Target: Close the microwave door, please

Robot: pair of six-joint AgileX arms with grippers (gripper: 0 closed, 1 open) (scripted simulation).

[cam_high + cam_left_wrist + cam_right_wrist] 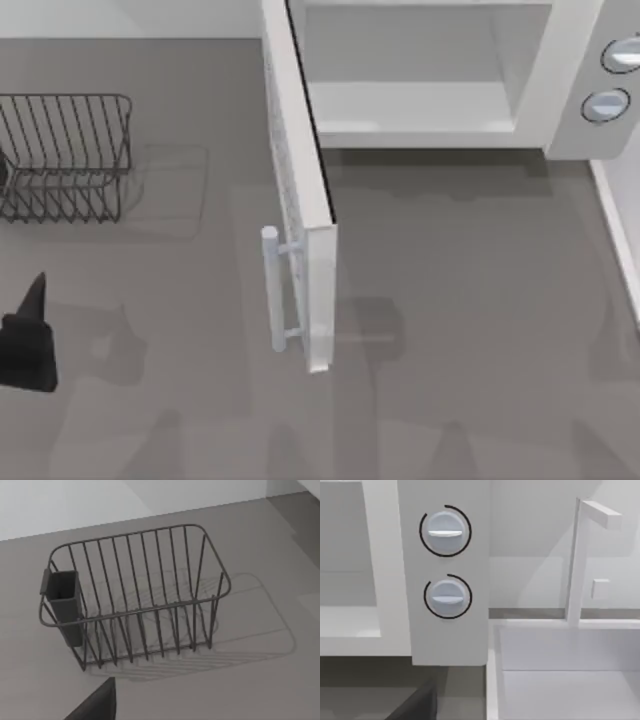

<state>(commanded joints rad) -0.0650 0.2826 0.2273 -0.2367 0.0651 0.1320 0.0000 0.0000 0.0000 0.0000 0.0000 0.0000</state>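
The white microwave (570,90) stands at the back of the table with its pale cavity (410,70) exposed. The microwave door (300,180) is swung wide open and juts toward the table's front, seen edge-on. Its slim silver bar handle (272,290) is on the face turned to the left. My left gripper (30,340) is a dark shape at the table's left edge, well apart from the door. A dark part of it shows in the left wrist view (97,705). The right wrist view faces the microwave's two round knobs (445,530), with a dark part of my right gripper (415,707) low down.
A dark wire rack (65,155) with a small dark holder (62,600) on one end stands at the back left. A white sink (560,680) with a faucet (575,560) lies right of the microwave. Bare grey tabletop (460,300) spreads in front of the cavity.
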